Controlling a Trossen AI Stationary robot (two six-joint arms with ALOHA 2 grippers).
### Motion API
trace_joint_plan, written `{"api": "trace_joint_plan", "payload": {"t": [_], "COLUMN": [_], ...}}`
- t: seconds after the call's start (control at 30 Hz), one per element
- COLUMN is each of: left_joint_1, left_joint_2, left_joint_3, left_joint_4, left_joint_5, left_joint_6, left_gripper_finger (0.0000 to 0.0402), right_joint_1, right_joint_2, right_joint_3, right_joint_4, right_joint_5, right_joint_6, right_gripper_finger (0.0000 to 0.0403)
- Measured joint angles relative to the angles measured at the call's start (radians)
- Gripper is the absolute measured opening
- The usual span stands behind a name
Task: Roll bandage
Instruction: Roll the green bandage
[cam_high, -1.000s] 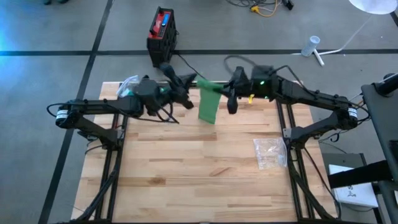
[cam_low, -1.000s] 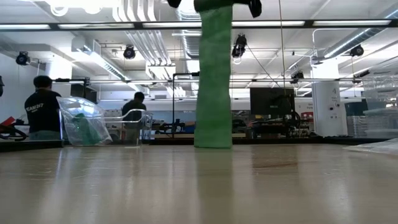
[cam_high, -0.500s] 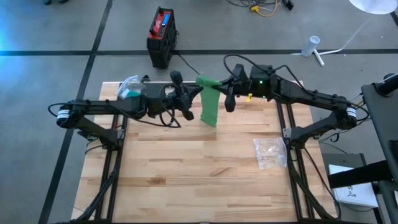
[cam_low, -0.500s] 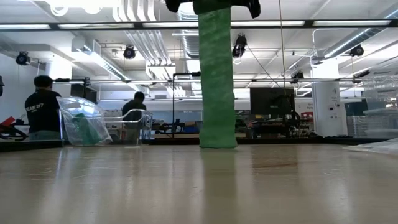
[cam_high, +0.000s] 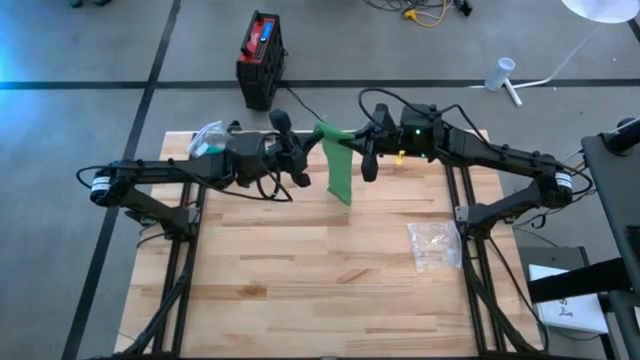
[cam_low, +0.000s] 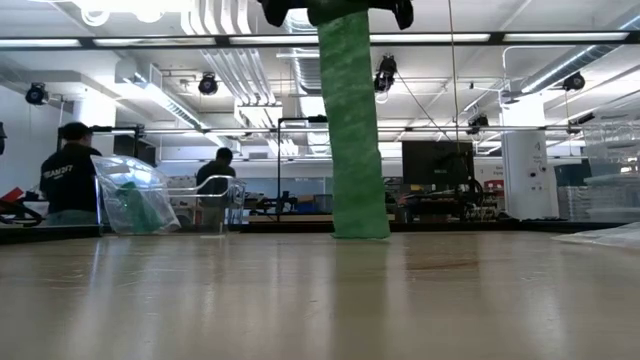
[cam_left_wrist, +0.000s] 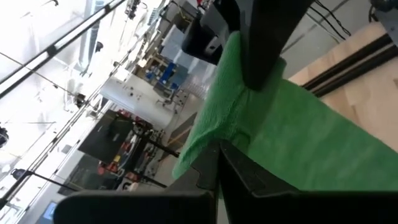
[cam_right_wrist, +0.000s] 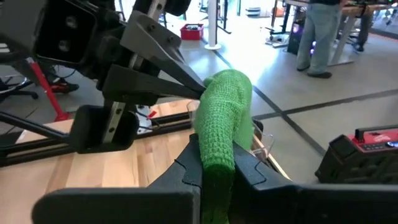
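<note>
A green knitted bandage (cam_high: 340, 168) hangs as a long strip above the far middle of the table, its upper end bunched thick. My left gripper (cam_high: 316, 138) comes level from the table's left and is shut on that upper end. My right gripper (cam_high: 349, 141) comes from the right and is shut on the same end. In the low view the bandage (cam_low: 352, 120) drops from the top of the picture. Its lower end (cam_low: 361, 230) reaches table height; whether it touches the wood I cannot tell. My left gripper pinches the bandage's bunched upper end (cam_left_wrist: 214, 134) between its two fingers, coming level from the table's left. The strip spreads flat beyond the fingers and hangs down slack. My right gripper pinches the bandage just below its bunched top (cam_right_wrist: 215, 146) between its two fingers (cam_right_wrist: 247, 167), coming from the table's right and slanting slightly down. The top bulges above the fingers, and the left arm's fingertips (cam_right_wrist: 186, 92) meet it there.
A crumpled clear plastic bag (cam_high: 434, 246) lies on the table's right part. A clear container (cam_high: 207, 139) stands at the far left corner. A red-and-black box (cam_high: 260, 55) sits on the floor beyond. People (cam_low: 68, 180) stand in the room behind. Bare wood lies toward the near edge.
My left gripper has turned at the wrist while staying shut on the upper end. The strip's hanging lower end has swung a little toward the table's right, while its held top stayed in place.
</note>
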Motion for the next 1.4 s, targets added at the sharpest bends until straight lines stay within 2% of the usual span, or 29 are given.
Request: {"api": "trace_joint_plan", "payload": {"t": [0.13,0.33,0.47,0.6,0.67,0.83,1.17,1.4], "left_joint_1": [0.007,0.025,0.024,0.002,-0.008,-0.008,0.002,0.008], "left_joint_2": [0.001,0.002,-0.004,-0.036,-0.066,-0.095,-0.024,-0.001], "left_joint_3": [0.0,-0.003,-0.003,-0.003,-0.003,-0.002,-0.002,-0.002], "left_joint_4": [-0.045,-0.091,-0.112,-0.138,-0.142,-0.119,0.016,0.008], "left_joint_5": [-0.022,-0.156,-0.152,-0.151,-0.129,0.064,0.056,0.029], "left_joint_6": [0.0,0.023,0.023,0.024,0.013,-0.066,0.024,0.037], "left_gripper_finger": [0.0,0.0,0.0,0.0,0.0,0.0,0.0,0.0], "right_joint_1": [0.0,0.005,0.001,0.002,0.0,0.002,0.004,0.011], "right_joint_2": [-0.002,-0.018,-0.015,-0.015,-0.014,-0.014,-0.013,-0.012], "right_joint_3": [0.0,0.011,0.015,0.022,0.022,0.022,0.02,0.018], "right_joint_4": [0.013,0.038,0.019,-0.034,-0.051,-0.05,-0.089,-0.084], "right_joint_5": [-0.017,-0.098,-0.066,0.035,0.059,0.055,0.039,0.029], "right_joint_6": [-0.003,-0.003,-0.003,-0.027,-0.034,-0.059,-0.059,-0.059], "right_gripper_finger": [0.0021,0.0021,0.0021,0.0021,0.0021,0.0021,0.0021,0.0021]}}
